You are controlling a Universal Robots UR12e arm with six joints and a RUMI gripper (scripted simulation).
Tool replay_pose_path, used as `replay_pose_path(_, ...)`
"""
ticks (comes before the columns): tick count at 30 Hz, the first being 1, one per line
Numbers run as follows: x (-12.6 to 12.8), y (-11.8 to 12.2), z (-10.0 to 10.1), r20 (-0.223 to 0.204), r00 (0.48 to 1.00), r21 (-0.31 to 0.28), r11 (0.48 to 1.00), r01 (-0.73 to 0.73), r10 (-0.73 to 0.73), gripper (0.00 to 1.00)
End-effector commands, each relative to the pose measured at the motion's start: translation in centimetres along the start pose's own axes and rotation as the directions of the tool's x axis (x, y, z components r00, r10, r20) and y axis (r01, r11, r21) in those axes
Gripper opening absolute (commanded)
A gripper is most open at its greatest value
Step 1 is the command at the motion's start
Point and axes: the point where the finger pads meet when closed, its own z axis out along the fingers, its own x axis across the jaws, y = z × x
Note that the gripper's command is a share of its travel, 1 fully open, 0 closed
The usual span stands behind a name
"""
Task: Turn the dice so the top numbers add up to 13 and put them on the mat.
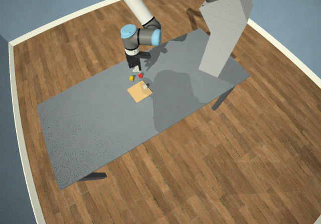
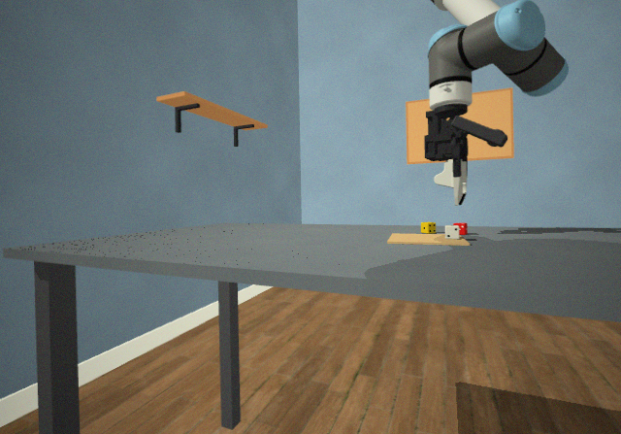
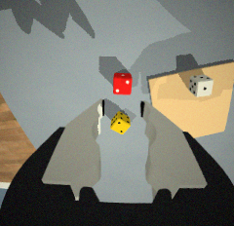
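My gripper (image 1: 138, 71) (image 2: 460, 202) (image 3: 122, 101) is open, its fingers partway apart with nothing between them, above the table behind the mat. A yellow die (image 1: 131, 78) (image 2: 428, 227) (image 3: 120, 123) sits on the table off the mat; in the wrist view it shows between the fingers but lies lower. Its top number is unclear. A red die (image 1: 140, 75) (image 2: 463, 228) (image 3: 122, 85) sits beside it, off the mat; its top seems to show two. A white die (image 1: 145, 86) (image 2: 451, 231) (image 3: 201, 86) sits on the tan mat (image 1: 137, 94) (image 2: 407, 239) (image 3: 195, 123) near one edge; its top seems to show one.
The grey table (image 1: 103, 123) (image 2: 260, 249) carries the dice and mat. The arm's pale pedestal (image 1: 225, 37) stands at the table's right in the top view. A wall shelf (image 2: 215, 111) and an orange wall board (image 2: 491, 123) are in the background.
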Motion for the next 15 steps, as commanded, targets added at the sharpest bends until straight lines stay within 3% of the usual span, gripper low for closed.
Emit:
replay_pose_path(1,0.0,0.0,0.7,0.000,1.000,-0.001,1.000,0.000,0.000,0.24)
replay_pose_path(15,0.0,0.0,2.5,0.000,1.000,-0.001,1.000,0.000,0.000,0.24)
